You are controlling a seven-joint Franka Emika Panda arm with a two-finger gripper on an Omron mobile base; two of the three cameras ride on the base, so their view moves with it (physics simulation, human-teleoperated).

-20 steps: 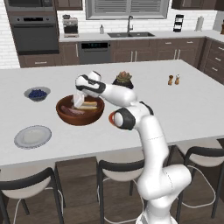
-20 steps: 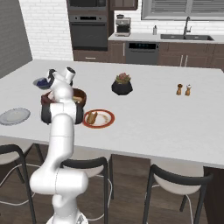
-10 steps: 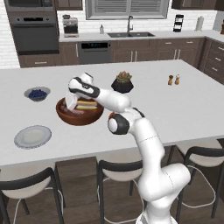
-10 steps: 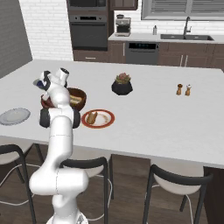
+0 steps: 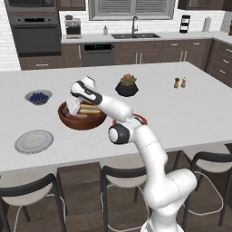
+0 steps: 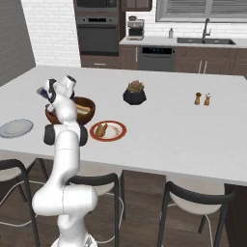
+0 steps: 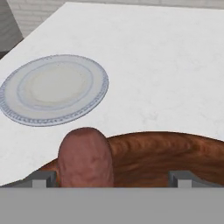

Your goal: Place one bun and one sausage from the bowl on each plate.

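You have two plates, grey-rimmed and red-rimmed, one wooden bowl, one berry bowl, two shakers.

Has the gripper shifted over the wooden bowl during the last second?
Yes. In the left base view the gripper has swung from above the bowl's middle to its left side and dropped lower into it, toward the grey plate.

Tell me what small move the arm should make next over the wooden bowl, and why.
Probably ease straight down and close on the sausage. The gripper hangs over the bowl with jaws wide open, the sausage end sits near one fingertip, and the grey plate is bare.
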